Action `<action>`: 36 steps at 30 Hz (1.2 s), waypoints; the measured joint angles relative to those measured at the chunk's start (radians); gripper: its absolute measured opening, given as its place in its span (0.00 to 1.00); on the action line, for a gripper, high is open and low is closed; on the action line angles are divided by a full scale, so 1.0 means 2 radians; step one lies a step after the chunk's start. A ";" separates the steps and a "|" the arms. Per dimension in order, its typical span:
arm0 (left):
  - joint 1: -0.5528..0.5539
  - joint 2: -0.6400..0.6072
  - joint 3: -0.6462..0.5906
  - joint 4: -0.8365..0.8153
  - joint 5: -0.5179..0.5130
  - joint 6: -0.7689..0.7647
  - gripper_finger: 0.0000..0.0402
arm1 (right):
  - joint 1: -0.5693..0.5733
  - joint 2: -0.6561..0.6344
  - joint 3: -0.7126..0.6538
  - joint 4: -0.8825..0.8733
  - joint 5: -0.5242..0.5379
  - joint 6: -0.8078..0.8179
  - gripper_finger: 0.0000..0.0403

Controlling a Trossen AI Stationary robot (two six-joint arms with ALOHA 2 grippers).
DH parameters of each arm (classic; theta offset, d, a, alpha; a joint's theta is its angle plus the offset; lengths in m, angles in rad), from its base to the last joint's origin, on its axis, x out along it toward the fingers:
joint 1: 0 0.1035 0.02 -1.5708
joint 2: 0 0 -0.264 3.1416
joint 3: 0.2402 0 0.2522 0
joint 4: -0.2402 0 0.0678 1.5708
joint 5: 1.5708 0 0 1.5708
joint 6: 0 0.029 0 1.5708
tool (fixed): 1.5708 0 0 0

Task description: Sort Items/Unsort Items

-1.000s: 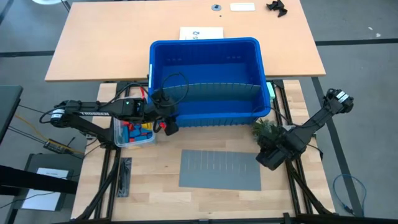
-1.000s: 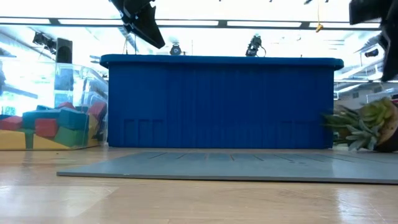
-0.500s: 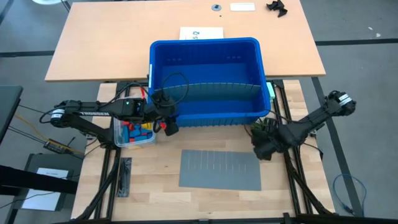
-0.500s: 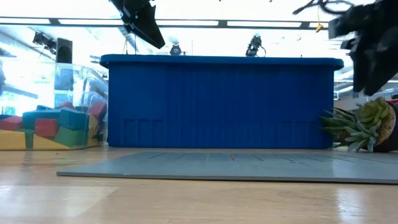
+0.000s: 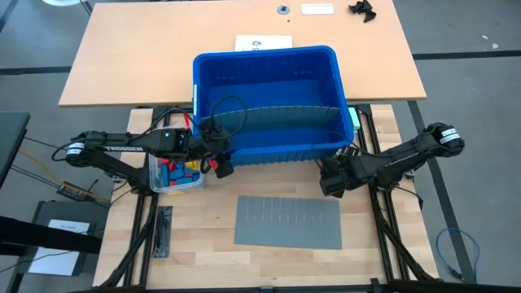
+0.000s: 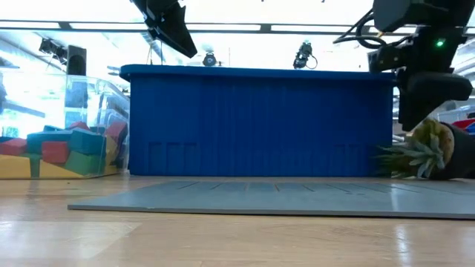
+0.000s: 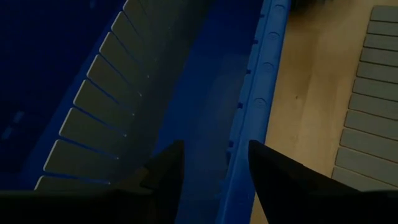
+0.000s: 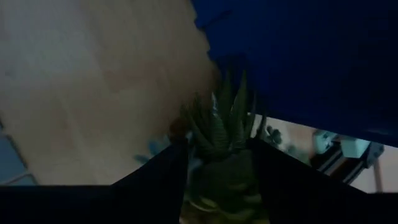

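Note:
The items, red, blue, green and yellow blocks, lie in a clear tub left of the blue bin. My left gripper hangs open above the bin's near left corner, with nothing between its fingers. Below it are the bin's near rim and a grey slotted divider standing inside the bin. My right gripper is by the bin's near right corner, shut on a small potted plant that lies on its side on the table. My right gripper has the plant's green leaves between its two fingers, one finger on each side. The fingers slant down at it from the table's right. The plant lies tilted on the table, its spiky leaves pointing toward the bin's corner.
A grey slotted sheet lies flat on the table in front of the bin. A larger wooden table stands behind. Free table surface lies at the near left and on both sides of the sheet.
My right gripper has swung toward the bin's near right corner and sunk a little, rolling as it went. The plant has slid a short way left with it. The blue bin has shifted slightly toward the left and far side.

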 joint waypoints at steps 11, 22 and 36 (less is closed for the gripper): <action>0.000 0.000 0.000 0.000 0.000 -0.004 0.46 | 0.028 -0.046 0.024 -0.047 -0.021 0.127 0.41; 0.000 0.000 0.000 0.000 0.000 -0.012 0.46 | 0.016 -0.102 0.013 -0.111 0.033 0.417 0.40; 0.000 0.000 0.000 0.001 0.007 -0.012 0.46 | -0.048 -0.100 -0.080 -0.050 0.037 0.433 0.51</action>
